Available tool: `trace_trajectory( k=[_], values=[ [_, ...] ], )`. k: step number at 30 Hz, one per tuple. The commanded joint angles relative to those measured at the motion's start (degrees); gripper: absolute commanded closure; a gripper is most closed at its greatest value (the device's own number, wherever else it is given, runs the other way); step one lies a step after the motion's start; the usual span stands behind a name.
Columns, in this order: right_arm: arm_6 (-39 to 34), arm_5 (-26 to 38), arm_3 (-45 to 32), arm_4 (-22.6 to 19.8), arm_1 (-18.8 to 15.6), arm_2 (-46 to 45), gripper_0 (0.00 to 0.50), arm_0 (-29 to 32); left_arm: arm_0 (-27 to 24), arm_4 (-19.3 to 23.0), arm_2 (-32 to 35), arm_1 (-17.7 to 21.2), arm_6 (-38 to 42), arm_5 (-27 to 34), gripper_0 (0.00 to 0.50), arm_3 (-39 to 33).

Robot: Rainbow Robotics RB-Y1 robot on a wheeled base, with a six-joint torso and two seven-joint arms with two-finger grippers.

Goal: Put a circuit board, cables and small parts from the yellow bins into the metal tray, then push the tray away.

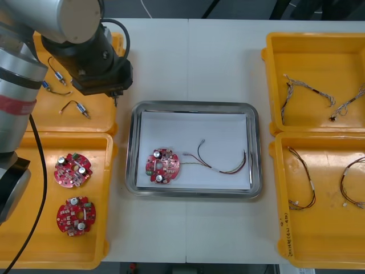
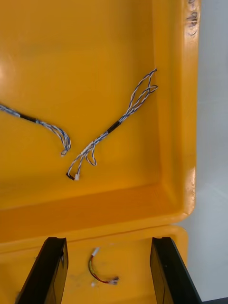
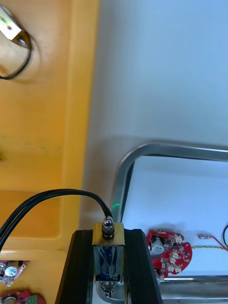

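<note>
Pale tabletop, upper left in the front view: left gripper [image 1: 114, 97] clamps a small metal part [image 3: 108, 259] beside the metal tray [image 1: 194, 106]. It looks light, rigid and slick, best pinched across its flat sides. Right gripper [image 2: 108, 273], jaws apart, hangs over a yellow bin [image 2: 95, 61].

The table [image 1: 188, 57] is viewed steeply from above, while the metal tray [image 3: 180, 149] and a yellow bin [image 2: 95, 71], both shared with that view, are seen closely from the wrists.
</note>
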Motion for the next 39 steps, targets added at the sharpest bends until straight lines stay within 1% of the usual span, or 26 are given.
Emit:
trace_trajectory(
  k=[1,4,8,14,17,20,23,26,34,38,39],
  values=[
    [-5.5,-2.9,1.9,0.5,-2.8,0.5,0.0,-4.1,0.0,-0.5,-3.8,-2.9,7.1,-0.9,0.494,-2.6],
    [-8.6,-4.1,3.0,0.5,-2.8,0.6,0.0,-4.3,0.0,-0.7,-5.9,-3.8,7.7,-1.4,0.492,-2.7],
    [-14.2,-7.0,6.5,0.8,-2.8,0.6,0.0,-4.9,0.5,-1.7,-9.3,-4.6,8.7,-2.3,0.492,-2.6],
    [-21.5,-12.0,10.5,1.1,-2.7,0.9,0.0,-5.5,3.2,-3.1,-12.7,-4.8,9.7,-7.4,0.491,-2.6],
    [-24.4,-14.5,14.0,1.1,-2.8,0.9,0.0,-6.7,4.1,-4.6,-14.8,-4.8,10.1,-9.5,0.492,-2.6],
    [-26.9,-18.1,18.6,1.1,-2.8,0.9,0.0,-8.2,4.8,-5.2,-16.2,-4.8,10.7,-10.9,0.491,-2.5],
    [-27.6,-21.8,22.9,1.4,-2.8,1.2,0.0,-9.3,5.3,-5.2,-17.0,-4.8,11.2,-12.0,0.491,-2.3],
    [-27.8,-24.0,24.9,1.8,-2.8,1.7,0.0,-9.4,5.4,-5.2,-17.7,-4.8,11.6,-13.2,0.491,-0.9],
    [-27.7,-29.7,31.7,1.9,-2.4,1.9,0.0,-9.4,5.3,-6.0,-20.3,-4.8,12.4,-20.0,0.49,4.0],
    [-27.9,-32.3,34.6,1.9,-2.1,1.9,0.0,-9.4,5.4,-6.3,-21.1,-4.8,12.8,-20.7,0.474,4.7],
    [-28.0,-32.7,35.2,1.9,-1.9,1.9,0.0,-9.3,5.3,-6.3,-21.2,-4.8,12.8,-20.7,0.463,4.7]
  ],
)
